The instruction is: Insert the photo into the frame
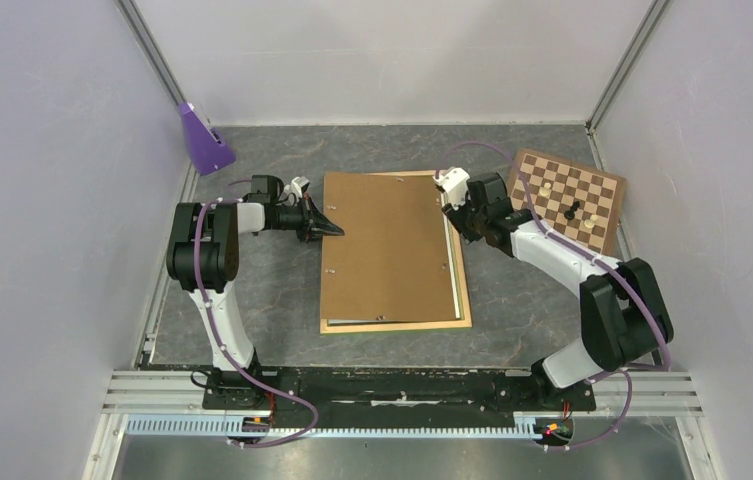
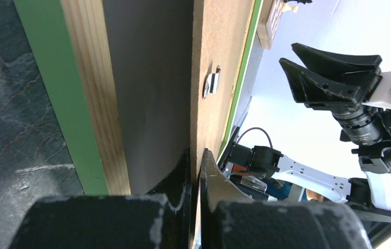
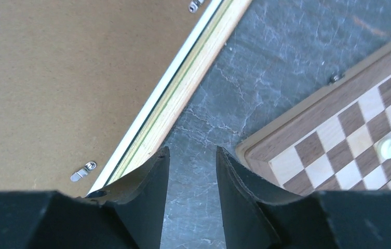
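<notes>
The left gripper (image 2: 197,153) is pinched shut on the left edge of the brown board (image 1: 387,245), which lies over the frame (image 1: 397,325) on the table (image 3: 245,88). A thin white strip between board and frame rail looks like the photo (image 3: 152,98), though little of it shows. The right gripper (image 3: 192,150) hangs half open and empty above bare table, between the frame and the chessboard (image 3: 338,129).
</notes>
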{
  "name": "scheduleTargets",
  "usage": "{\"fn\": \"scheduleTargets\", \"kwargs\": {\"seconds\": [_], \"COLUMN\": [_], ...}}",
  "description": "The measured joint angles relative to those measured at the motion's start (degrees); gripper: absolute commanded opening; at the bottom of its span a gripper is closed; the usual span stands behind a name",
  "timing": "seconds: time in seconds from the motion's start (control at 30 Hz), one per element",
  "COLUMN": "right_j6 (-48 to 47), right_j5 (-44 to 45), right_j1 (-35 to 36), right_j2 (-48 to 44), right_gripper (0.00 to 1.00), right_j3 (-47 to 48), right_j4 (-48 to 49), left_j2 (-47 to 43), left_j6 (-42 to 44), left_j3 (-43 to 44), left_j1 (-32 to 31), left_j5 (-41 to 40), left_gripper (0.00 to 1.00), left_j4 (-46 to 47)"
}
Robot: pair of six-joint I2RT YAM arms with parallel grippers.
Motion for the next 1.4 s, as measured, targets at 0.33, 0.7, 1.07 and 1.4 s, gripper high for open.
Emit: {"fn": "scheduleTargets", "kwargs": {"seconds": [0.33,0.7,1.07,1.4], "right_j6": [9.49,13.9,14.58,14.58], "right_j5": [0.46,-3.74,-5.07,-5.11], "right_j1": [-1.31,-2.14,-2.36,-3.13], "right_j2": [1.53,7.45,8.94,8.02], "right_gripper": [0.41,0.35,0.32,0.33], "right_j3": [-4.11,-5.7,-6.34,-6.36], "right_j4": [6.62,12.35,14.29,14.45], "left_j2": [0.24,0.98,1.14,2.08], "left_j6": [-0.44,-0.5,-3.37,-4.59], "left_j3": [-0.35,-0.37,-0.83,-0.92], "left_j1": [0.07,-0.15,-0.94,-1.25], "left_j5": [0.48,0.9,1.66,2.05], "left_gripper": [0.02,0.02,0.02,0.02], "left_j4": [1.07,1.66,5.64,8.02]}}
